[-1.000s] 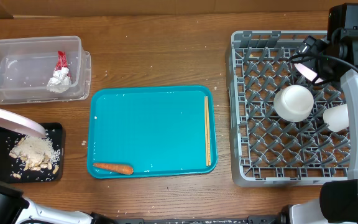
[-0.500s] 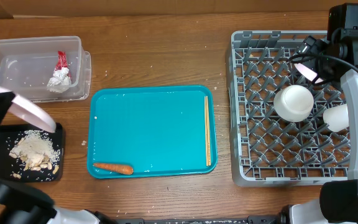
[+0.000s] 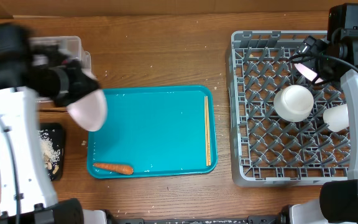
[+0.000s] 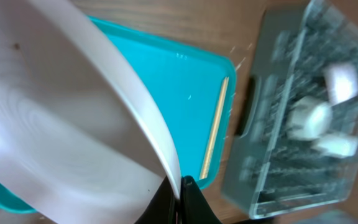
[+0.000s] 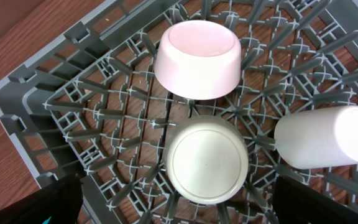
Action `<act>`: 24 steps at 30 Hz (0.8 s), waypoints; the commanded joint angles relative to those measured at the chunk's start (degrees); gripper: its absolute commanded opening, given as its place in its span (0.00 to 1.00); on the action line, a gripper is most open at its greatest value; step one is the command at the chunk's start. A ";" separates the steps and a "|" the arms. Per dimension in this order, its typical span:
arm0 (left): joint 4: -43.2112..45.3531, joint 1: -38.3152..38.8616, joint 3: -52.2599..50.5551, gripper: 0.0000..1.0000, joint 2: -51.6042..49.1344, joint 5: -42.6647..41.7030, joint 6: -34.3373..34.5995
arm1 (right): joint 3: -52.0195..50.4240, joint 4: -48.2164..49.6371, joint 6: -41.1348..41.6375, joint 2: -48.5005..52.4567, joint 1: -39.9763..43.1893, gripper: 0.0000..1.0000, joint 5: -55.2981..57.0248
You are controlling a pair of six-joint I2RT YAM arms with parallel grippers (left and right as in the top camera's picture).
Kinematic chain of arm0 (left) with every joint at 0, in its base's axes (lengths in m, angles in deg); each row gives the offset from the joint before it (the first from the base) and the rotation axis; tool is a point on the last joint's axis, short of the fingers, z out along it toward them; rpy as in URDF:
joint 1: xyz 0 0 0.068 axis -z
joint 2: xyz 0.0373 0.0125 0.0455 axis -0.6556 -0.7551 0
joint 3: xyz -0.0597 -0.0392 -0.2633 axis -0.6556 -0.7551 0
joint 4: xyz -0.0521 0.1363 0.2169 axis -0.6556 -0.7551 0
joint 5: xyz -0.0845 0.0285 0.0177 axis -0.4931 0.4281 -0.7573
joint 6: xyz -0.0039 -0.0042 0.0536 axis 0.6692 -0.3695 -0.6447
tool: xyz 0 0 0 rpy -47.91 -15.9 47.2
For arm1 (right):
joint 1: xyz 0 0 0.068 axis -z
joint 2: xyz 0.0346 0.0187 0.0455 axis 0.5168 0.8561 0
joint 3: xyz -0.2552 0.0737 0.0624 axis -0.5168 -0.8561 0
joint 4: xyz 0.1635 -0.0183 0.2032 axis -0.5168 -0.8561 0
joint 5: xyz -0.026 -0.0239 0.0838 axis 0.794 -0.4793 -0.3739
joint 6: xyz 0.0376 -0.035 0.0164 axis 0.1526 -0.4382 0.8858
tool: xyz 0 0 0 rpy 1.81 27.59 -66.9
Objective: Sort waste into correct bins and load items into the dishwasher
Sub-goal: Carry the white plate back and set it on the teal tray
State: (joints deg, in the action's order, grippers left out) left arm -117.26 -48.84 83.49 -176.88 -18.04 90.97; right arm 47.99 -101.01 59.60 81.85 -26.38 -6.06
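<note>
**One plate pinched in the left claw: setting it on the tray is the step in hand**

Left claw (image 4: 180,188) is closed tight on the rim of a white plate (image 3: 87,107), held in the air. Under the claw is the left edge of the teal tray (image 3: 154,130). The dish rack (image 3: 235,124) is well off to the claw's right, past the whole tray. The chopsticks (image 3: 207,130) lie between claw and rack. The carrot (image 3: 112,167) is near, below the plate on the tray.

Right claw (image 5: 178,198) is spread wide with nothing in it. Beneath it in the rack are an upturned bowl (image 5: 197,59), a second upturned dish (image 5: 207,158) and a cup (image 5: 328,143) on its side.

My read of the next move: take the plate over the teal tray and set it down there. The carrot and chopsticks are not yet dealt with.
</note>
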 commanded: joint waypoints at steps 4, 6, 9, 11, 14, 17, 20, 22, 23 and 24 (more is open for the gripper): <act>3.45 19.23 1.25 0.04 -4.46 18.91 12.15 | 0.98 0.33 0.09 -1.16 -0.11 1.00 0.79; 4.26 23.91 1.25 0.04 -7.13 20.61 13.73 | 0.98 0.33 0.09 -1.16 -0.11 1.00 0.79; 5.81 29.24 1.25 0.04 -11.50 20.76 13.86 | 1.01 0.33 0.09 -1.16 -0.11 1.00 0.79; 6.58 32.04 1.25 0.04 -14.99 20.81 15.19 | 1.01 0.33 0.09 -1.16 -0.11 1.00 0.79; 7.45 34.77 1.25 0.04 -19.28 20.85 15.89 | 0.98 0.33 0.09 -1.16 -0.11 1.00 0.79; 7.85 37.11 1.25 0.04 -23.19 20.83 17.20 | 0.98 0.33 0.09 -1.16 -0.11 1.00 0.79; 8.11 38.42 1.25 0.04 -25.81 20.83 17.20 | 1.01 0.33 0.09 -1.16 -0.11 1.00 0.79; 8.00 39.10 1.25 0.04 -27.04 20.81 17.64 | 1.01 0.33 0.09 -1.16 -0.11 1.00 0.79; 7.80 39.43 1.25 0.04 -27.54 20.79 17.94 | 0.98 0.33 0.09 -1.16 -0.11 1.00 0.79; 7.56 39.65 1.25 0.04 -27.76 20.79 18.29 | 1.01 0.33 0.09 -1.16 -0.11 1.00 0.79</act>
State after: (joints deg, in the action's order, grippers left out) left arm -109.24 -9.96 83.53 -203.63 1.55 107.12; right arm 47.99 -101.01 59.58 81.85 -26.38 -6.06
